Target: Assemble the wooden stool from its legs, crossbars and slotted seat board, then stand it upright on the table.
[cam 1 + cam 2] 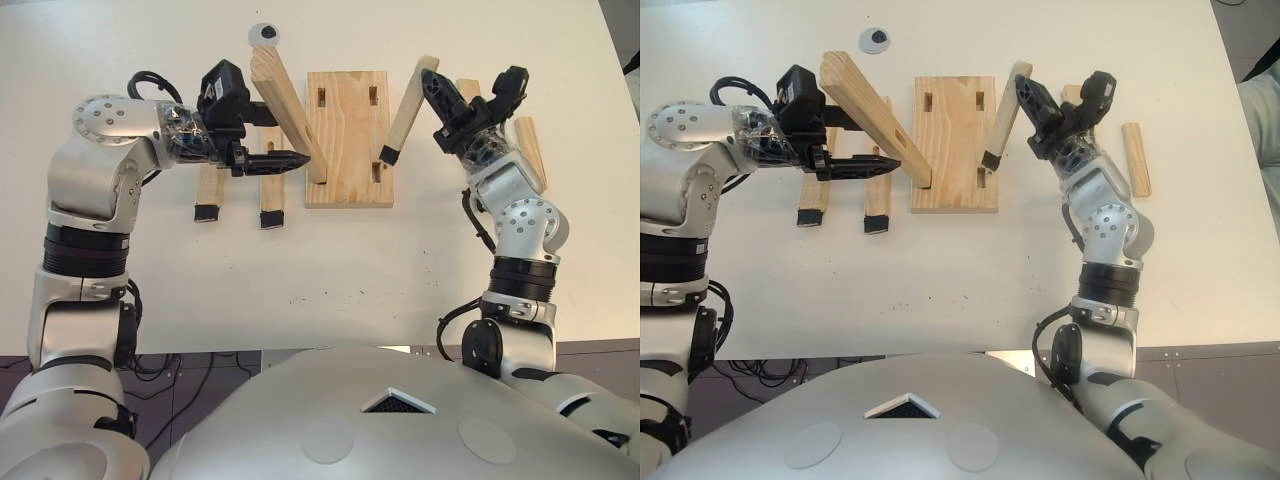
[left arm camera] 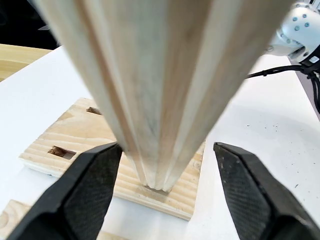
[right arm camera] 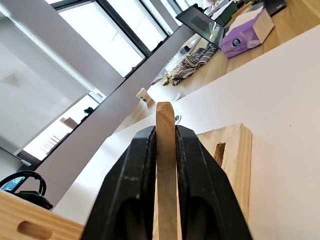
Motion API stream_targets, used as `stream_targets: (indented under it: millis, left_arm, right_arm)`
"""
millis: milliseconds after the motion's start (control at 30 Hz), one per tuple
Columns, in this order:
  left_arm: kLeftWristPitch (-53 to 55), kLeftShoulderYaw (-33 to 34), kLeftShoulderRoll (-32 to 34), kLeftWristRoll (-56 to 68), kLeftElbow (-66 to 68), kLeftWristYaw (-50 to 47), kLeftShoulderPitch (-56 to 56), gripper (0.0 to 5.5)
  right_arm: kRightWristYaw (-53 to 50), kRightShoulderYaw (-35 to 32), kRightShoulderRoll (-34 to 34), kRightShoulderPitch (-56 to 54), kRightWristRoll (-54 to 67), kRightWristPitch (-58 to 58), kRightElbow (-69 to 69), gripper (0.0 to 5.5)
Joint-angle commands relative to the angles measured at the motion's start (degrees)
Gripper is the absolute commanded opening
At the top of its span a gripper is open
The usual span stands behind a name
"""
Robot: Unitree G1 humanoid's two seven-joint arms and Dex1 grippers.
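Flat on the white table point(image 1: 330, 260): the slotted seat board point(image 1: 347, 140). Between the parted fingers of the left end effector point(image 1: 298, 160): a tilted leg point(image 1: 285, 105), lower end on the board's near left part. Clamped in the right end effector point(image 3: 166, 132): a second leg point(image 1: 408, 110), black tip at the board's right edge. Left of the board, lying flat: two loose pieces point(image 1: 208, 190).

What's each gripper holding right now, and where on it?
Right gripper clamps a leg near its upper end. Left gripper is open astride the other leg, gripping nothing.
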State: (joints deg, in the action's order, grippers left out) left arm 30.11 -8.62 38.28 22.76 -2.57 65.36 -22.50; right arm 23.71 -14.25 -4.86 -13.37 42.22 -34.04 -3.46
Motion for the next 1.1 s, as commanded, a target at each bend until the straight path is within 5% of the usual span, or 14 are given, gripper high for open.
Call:
stream_targets:
  millis: [33,333,600,933,1100]
  left_arm:
    - [-0.8,1.5,1.1,-0.7,-0.1,-0.8,0.3,3.31]
    - [-1.1,2.1,-0.5,-0.5,1.2,-2.2,0.6,3.31]
    - [-2.1,2.0,-1.1,-0.9,2.6,-2.7,0.8,3.31]
    - [-2.4,2.2,-1.5,-0.8,2.5,-3.6,1.5,3.31]
    - [-2.7,2.0,-2.0,-1.0,2.8,-3.7,1.4,3.31]
  right_arm:
    - [-4.6,-1.7,2.5,3.0,1.2,-1.4,0.7,0.4]
    - [-10.8,-3.3,7.5,9.0,5.7,-4.8,1.0,0.4]
    - [-18.7,-13.3,8.9,5.7,23.6,-12.4,-2.5,0.4]
    - [-15.9,-11.4,4.9,-0.2,25.0,-13.4,-0.3,0.4]
    - [-12.9,-3.4,5.2,3.7,18.0,-15.1,-1.6,0.4]
